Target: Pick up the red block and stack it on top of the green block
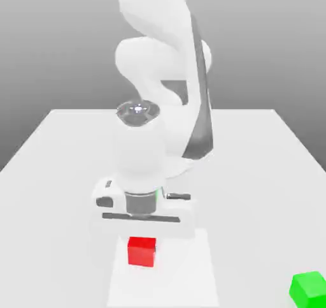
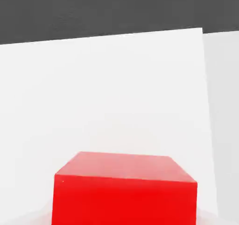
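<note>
Red block [image 1: 141,250]: From my remote station I see it on the white table [image 1: 51,147], directly under the arm's hand and just in front of it in the exterior view. In the hand view the red block [image 2: 125,191] sits close to the camera, upright and square-on, top face and one side face showing.

Pincer [image 1: 145,227]: The white hand hangs low over the red block, its wide body just above the block's top. I cannot tell how far apart the fingers stand, nor whether they touch the block.

Arm [image 1: 162,77]: It rises behind the red block and folds down over it, hiding the table's middle.

Green block [image 1: 309,289]: It lies well apart from the red block, toward the exterior view's right and a little nearer the camera, alone on the table at the picture's lower corner.

Containers: I see none near the red block; it rests on a white sheet on the table, the green block on the bare table.
</note>
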You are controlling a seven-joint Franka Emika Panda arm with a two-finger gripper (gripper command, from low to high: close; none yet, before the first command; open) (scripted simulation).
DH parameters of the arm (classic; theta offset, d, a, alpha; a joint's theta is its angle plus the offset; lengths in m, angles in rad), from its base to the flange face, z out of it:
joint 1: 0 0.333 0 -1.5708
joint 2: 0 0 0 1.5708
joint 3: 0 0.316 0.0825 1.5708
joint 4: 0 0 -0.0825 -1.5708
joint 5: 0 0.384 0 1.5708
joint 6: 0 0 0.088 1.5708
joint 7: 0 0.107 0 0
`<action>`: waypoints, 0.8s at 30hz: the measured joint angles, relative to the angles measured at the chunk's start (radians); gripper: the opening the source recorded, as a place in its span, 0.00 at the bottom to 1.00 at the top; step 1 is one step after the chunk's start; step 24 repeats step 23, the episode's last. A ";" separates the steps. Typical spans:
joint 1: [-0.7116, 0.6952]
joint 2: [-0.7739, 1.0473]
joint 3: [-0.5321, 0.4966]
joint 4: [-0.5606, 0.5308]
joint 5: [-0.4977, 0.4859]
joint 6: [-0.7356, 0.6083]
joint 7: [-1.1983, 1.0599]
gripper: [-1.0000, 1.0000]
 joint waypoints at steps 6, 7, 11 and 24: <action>0.106 0.019 0.091 0.151 -0.040 -0.135 -0.045 0.00; 0.126 0.035 0.112 0.186 -0.049 -0.155 -0.055 0.00; 0.215 0.105 0.197 0.331 -0.087 -0.234 -0.094 0.00; 0.346 0.310 0.243 0.491 -0.185 -0.197 -0.095 1.00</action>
